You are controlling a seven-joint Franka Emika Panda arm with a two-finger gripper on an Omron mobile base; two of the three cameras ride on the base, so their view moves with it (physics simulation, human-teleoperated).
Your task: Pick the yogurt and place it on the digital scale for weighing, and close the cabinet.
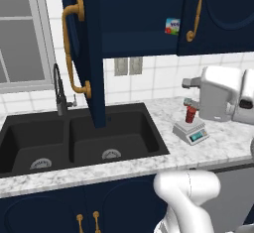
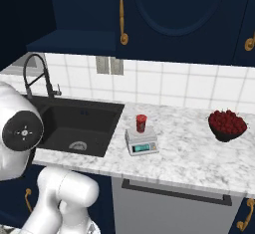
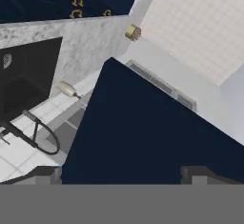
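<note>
Navy wall cabinet [image 1: 144, 14] dominates both base views; its left door [image 1: 84, 48] stands swung out over the sink, edge-on to the left base camera, brass handle [image 1: 74, 48] facing left. Inside, a blue-green carton [image 1: 172, 26] sits on the shelf. Closing this door looks like the step in hand.

Black double sink [image 1: 74, 143] with a coiled tap [image 1: 59, 90] lies directly below the open door, set into the speckled marble counter [image 2: 199, 153].

Digital scale [image 2: 142, 142] sits on the counter just right of the sink, display toward the room. The yogurt [image 2: 141, 123] stands upright on its platform, so the weighing half appears done.

Gripper [image 3: 121, 175]: fingertips spread wide, holding nothing. A broad navy panel, likely the door, spans the space ahead of them; contact cannot be told. A wide stance suits a flat push rather than a grasp.

Bowl of red fruit [image 2: 227, 123] sits well apart at the counter's right.
</note>
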